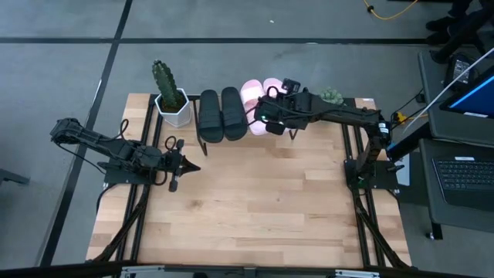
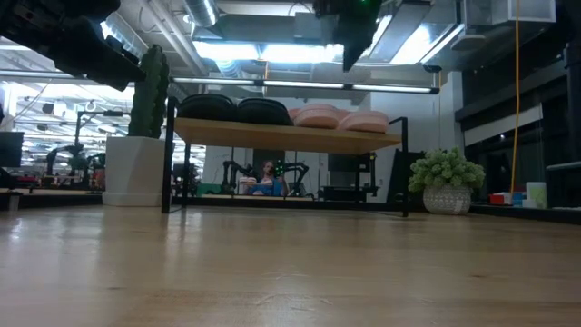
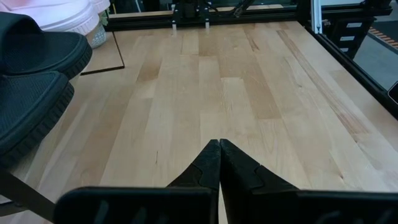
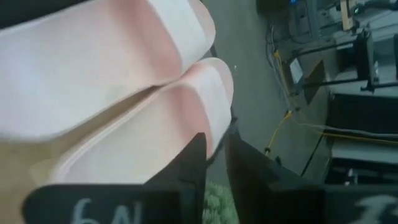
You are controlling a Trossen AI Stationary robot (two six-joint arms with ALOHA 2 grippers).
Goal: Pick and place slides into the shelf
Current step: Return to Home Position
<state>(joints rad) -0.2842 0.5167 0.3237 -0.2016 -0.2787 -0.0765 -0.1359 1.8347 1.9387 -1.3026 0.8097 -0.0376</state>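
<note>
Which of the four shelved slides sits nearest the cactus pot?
The end black slide, beside the pot; the second black one and both pink slides lie beyond it.

Your matte black left arm (image 1: 100, 143) and right arm (image 1: 340, 114) carry thin dark cables; the right gripper (image 4: 214, 149) has white characters on its base.

a tall green cactus (image 1: 164, 77) stands upright in a white faceted pot (image 1: 174, 110) at the back left of the light wooden plank tabletop (image 1: 247, 208). a small bushy pale-green plant (image 1: 332, 96) in a round patterned pot (image 2: 447, 200) sits near the back right corner. beside the table's right edge lies an open dark laptop (image 1: 463, 174). a yellow cable (image 1: 390, 9) curls on the grey floor (image 1: 62, 69). far behind, possibly a seated person (image 2: 267, 178), too blurred to tell more.
</note>
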